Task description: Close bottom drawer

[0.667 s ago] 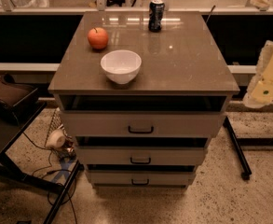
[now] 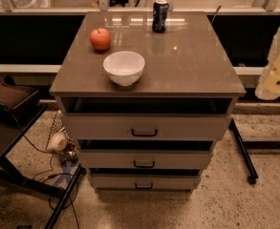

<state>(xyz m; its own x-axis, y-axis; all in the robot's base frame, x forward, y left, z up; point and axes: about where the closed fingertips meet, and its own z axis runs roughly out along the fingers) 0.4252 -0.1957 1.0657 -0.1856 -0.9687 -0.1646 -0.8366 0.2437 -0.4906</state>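
The bottom drawer (image 2: 144, 181) is the lowest of three pale grey-white fronts on the cabinet, with a small black bar handle (image 2: 144, 186) at its centre. A dark gap shows above its front, so it stands pulled out a little, like the middle drawer (image 2: 144, 160) and the top drawer (image 2: 144, 127). My gripper (image 2: 276, 66) is a pale yellowish shape at the right edge of the view, level with the cabinet top. It is well to the right of the drawers and above them, touching nothing.
On the brown cabinet top (image 2: 192, 66) stand a white bowl (image 2: 124, 67), a red apple (image 2: 100, 38) and a dark can (image 2: 160, 15). A black stand leg with a caster (image 2: 244, 156) runs along the floor on the right. A dark chair (image 2: 10, 104) and cables lie on the left.
The gripper's pale shape sits slightly higher at the right edge. The drawers and the things on the cabinet have not moved.
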